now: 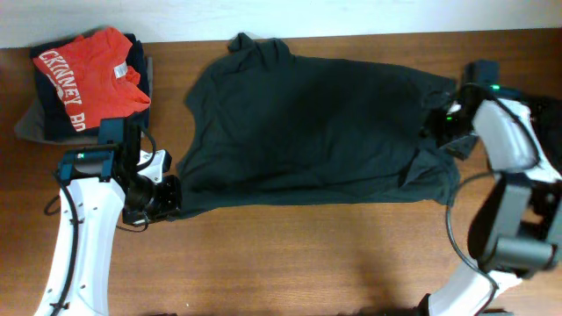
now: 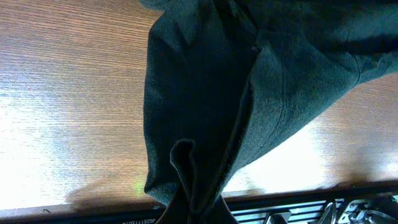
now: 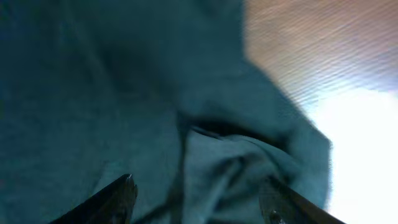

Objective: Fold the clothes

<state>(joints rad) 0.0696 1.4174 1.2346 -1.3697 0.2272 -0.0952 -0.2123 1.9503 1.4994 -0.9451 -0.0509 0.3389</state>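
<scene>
Dark green shirt (image 1: 316,132) lies spread across the wooden table (image 1: 307,254). The left gripper (image 1: 165,197) is clenched on the shirt's lower-left corner. The right gripper (image 1: 442,123) is released, its fingers (image 3: 121,196) apart over the shirt's right edge.

T-shirt (image 1: 316,132) spread on table (image 1: 307,254), centre; pile (image 1: 53,123) at far-left corner, lettered shirt (image 1: 88,70) on top; left gripper (image 1: 171,199) at T-shirt's near-left corner; right gripper (image 1: 441,123) at its right edge.

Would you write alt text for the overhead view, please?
A dark green T-shirt lies spread on a table, the left fingers pinching its lower-left corner, the right fingers at its right edge. A red shirt lies upper left.
</scene>
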